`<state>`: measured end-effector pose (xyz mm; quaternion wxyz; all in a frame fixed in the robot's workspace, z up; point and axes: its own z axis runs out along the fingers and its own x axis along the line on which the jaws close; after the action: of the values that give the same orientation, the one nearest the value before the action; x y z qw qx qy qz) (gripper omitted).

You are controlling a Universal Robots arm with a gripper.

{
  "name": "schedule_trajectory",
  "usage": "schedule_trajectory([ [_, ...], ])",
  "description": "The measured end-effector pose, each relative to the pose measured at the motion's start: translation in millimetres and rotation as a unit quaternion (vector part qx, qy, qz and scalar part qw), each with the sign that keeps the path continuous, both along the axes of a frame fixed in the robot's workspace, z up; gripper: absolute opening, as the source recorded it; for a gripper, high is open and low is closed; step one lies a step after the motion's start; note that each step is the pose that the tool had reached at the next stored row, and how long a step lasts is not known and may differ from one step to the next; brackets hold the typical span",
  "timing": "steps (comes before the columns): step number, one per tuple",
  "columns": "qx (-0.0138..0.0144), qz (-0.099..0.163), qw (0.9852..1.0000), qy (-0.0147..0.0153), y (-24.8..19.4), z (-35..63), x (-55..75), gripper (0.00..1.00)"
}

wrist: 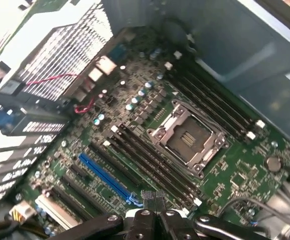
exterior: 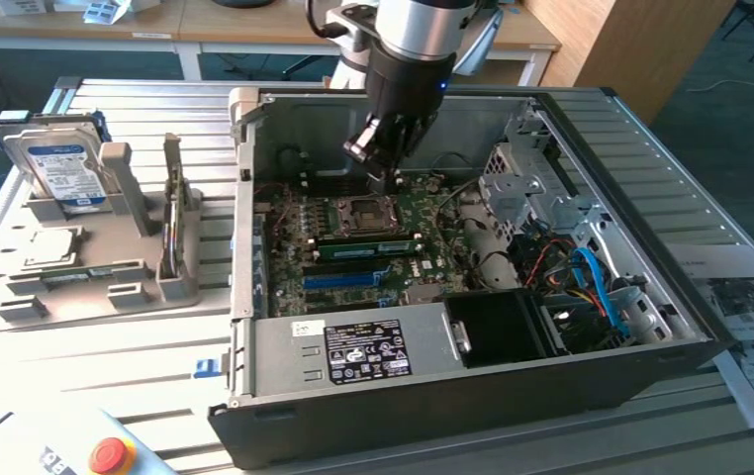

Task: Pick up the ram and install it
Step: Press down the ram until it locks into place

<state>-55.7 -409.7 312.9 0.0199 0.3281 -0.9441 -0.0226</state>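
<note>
In the exterior view, an open computer case [exterior: 510,391] lies on the slatted bench [exterior: 100,341], and the arm reaches down into it from the far side. The tool [exterior: 380,181] hangs just above the far edge of the processor socket [exterior: 361,211], its fingers pressed together with nothing between them. The ram [exterior: 369,245] sits on the motherboard just on the near side of that socket, lying along the memory slots (whether it is pushed fully home cannot be told). The tool is near it but apart from it. To the exterior view's left, a grey holder carries a hard drive [exterior: 63,168] standing upright, and a red button [exterior: 113,455] sits at the near corner. In the wrist view, the tool [wrist: 155,196] is fully closed and empty over the motherboard, with dark memory slots flanking the processor socket [wrist: 187,142] and a long blue slot [wrist: 107,175] beside them.
</note>
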Motion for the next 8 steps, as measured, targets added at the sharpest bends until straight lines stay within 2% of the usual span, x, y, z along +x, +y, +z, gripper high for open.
schedule_trajectory([
  [4,0.0000,-0.036,0.9994,0.0000,0.0,-0.4,0.0,0.11],
  [8,0.0000,-0.073,0.9974,0.0000,0.0,-0.6,0.0,0.11],
])
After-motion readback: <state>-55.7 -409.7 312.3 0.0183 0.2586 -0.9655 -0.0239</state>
